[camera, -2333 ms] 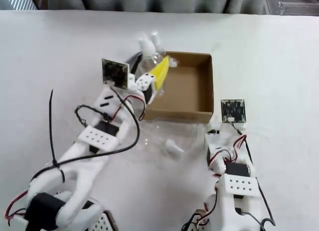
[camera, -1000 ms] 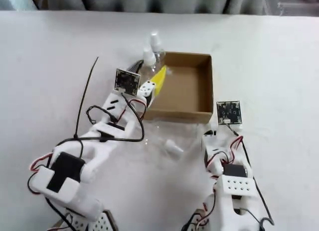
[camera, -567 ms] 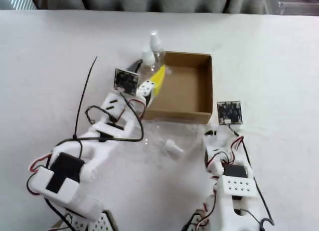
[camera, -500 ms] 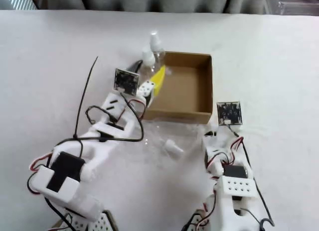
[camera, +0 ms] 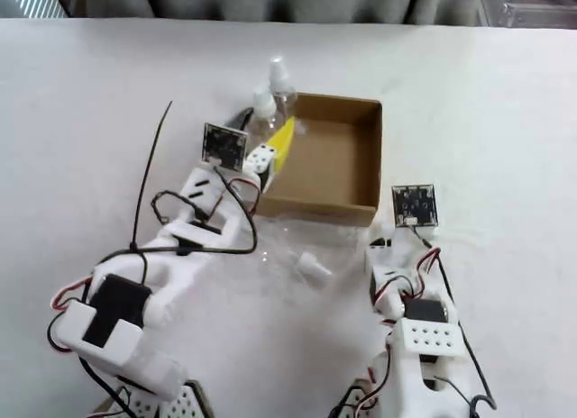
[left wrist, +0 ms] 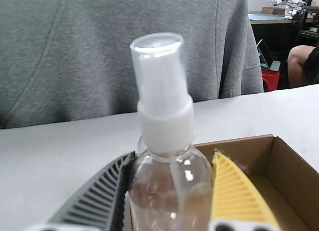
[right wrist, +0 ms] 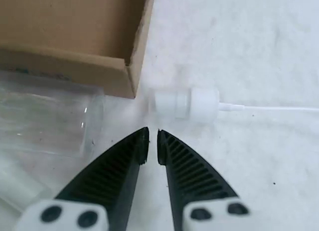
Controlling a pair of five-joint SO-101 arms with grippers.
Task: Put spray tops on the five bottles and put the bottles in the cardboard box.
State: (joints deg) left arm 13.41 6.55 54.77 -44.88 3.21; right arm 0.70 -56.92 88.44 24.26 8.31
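Holds one capped bottle (left wrist: 167, 131) upright in the left gripper (left wrist: 174, 159) at the cardboard box (left wrist: 279, 156) edge, rests the right gripper (right wrist: 149, 136) pinched together, empty, near one loose spray top (right wrist: 187, 104) and one lying bottle (right wrist: 45, 119).

A white bench (camera: 487, 103) carries an open cardboard box (camera: 315, 206). A clear bottle (right wrist: 45, 116) lies on its side along the box's outer wall. A white spray top (right wrist: 187, 104), thin tube attached, rests just off the box's corner. A second top (camera: 315, 268) lies nearby.
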